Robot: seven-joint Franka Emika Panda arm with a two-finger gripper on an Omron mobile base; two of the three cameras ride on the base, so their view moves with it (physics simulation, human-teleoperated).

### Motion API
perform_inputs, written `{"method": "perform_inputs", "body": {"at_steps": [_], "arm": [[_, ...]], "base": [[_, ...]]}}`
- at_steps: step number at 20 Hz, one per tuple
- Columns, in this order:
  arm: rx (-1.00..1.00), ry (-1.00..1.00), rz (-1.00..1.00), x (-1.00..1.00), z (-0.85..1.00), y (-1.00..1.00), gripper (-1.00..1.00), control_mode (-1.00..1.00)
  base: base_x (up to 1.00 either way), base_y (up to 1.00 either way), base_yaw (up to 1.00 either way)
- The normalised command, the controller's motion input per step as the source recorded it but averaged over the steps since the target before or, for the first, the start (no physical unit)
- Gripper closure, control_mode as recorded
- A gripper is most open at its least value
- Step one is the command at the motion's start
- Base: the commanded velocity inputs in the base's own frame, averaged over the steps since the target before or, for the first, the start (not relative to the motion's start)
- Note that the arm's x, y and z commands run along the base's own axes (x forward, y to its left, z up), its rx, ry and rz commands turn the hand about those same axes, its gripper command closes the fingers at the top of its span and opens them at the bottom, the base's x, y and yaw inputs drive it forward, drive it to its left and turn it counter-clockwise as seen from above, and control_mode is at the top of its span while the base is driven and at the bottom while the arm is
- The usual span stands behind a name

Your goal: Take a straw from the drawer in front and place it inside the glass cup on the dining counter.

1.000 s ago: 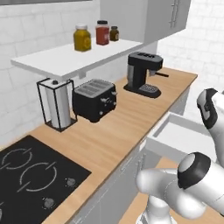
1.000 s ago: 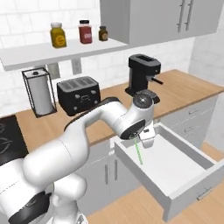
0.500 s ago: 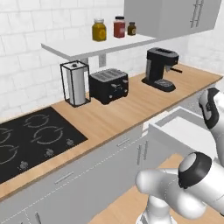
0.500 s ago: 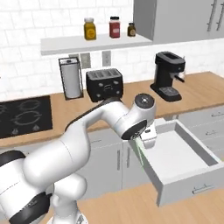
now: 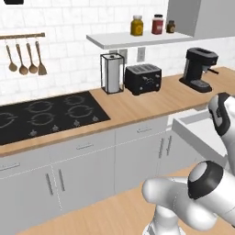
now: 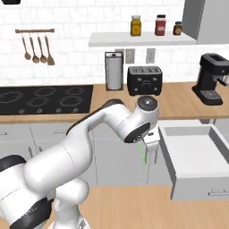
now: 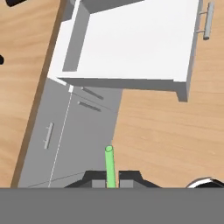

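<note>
The hand (image 6: pixel 150 154) grips the straw (image 6: pixel 144 155), apparently clear of the open drawer (image 6: pixel 193 155); carrying it to the cup remains.

Three jars (image 6: pixel 136 25), four hanging utensils (image 6: pixel 36 47) (one toaster (image 6: pixel 144 80)), one straw (image 7: pixel 109 166).

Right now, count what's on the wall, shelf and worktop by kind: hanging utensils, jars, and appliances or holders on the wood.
Hanging utensils: 4
Jars on the shelf: 3
Toaster: 1
Coffee machine: 1
Paper towel holder: 1
Total: 10
</note>
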Motion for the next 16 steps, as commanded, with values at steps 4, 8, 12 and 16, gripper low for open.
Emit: {"method": "perform_inputs", "body": {"at_steps": [4,8,12,16], "arm": [[0.00,0.00,0.00,0.00,0.00,0.00,1.00,1.00],[0.00,0.00,0.00,0.00,0.00,0.00,1.00,1.00],[0.00,0.00,0.00,0.00,0.00,0.00,1.00,1.00],[0.00,0.00,0.00,0.00,0.00,0.00,1.00,1.00]], "base": [[-0.48,-0.86,0.18],[-0.11,-0.94,0.00],[0.00,-0.98,0.00],[0.32,-0.50,0.06]]}}
